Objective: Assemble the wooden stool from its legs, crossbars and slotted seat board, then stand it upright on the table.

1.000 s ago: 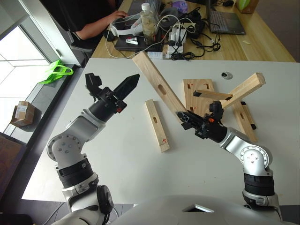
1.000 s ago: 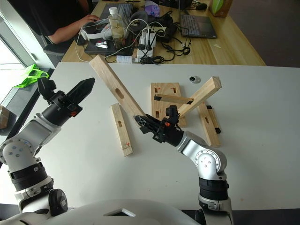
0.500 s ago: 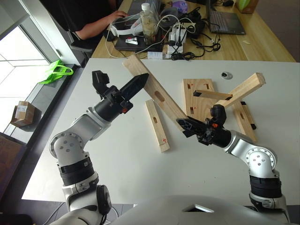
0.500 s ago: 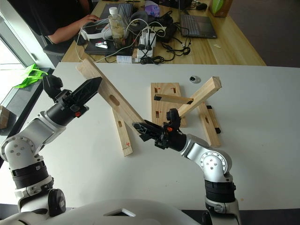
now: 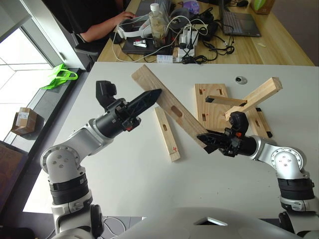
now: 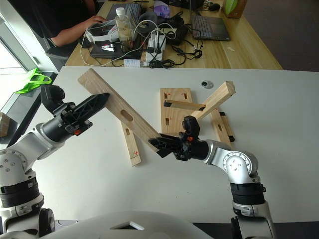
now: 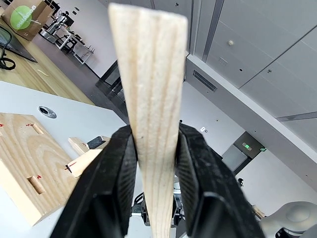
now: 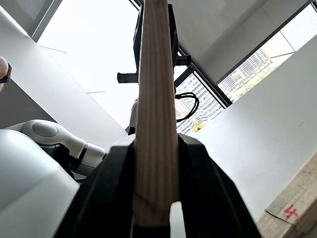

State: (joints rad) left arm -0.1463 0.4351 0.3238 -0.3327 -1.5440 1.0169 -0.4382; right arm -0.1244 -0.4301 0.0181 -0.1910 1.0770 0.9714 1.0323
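**A:** What did the left tool (image 5: 152,94) have?

**B:** Its two black fingers (image 7: 116,168) were closed on the upper part of a long leg (image 5: 172,104). One finger pressed each broad face, and the wood stuck out past the fingertips.

**A:** And the right tool (image 5: 205,141)?

**B:** It was clamped on the lower end of the same leg, with its fingers (image 8: 119,183) tight against both sides. The leg ran as a slanted span from one tool to the other, raised off the white surface (image 5: 124,169). Its slot sat roughly midway between them.

**A:** What was under that span?

**B:** A second leg (image 5: 166,133) lay flat on the surface between the two tools, slot facing up. The held leg didn't touch it.

**A:** And further out?

**B:** Past the right tool, farther across the white surface, the seat board (image 5: 212,92) lay flat with its slots showing. A tilted leg (image 5: 256,94) was propped at an angle beside the board. A thin crossbar (image 5: 227,100) reached from that leg across the board. One more leg, the flat leg (image 5: 259,122), lay on the surface near the right tool's wrist, partly behind the arm.

**A:** Was either tool touching those parts?

**B:** No, both gripped only the long leg.
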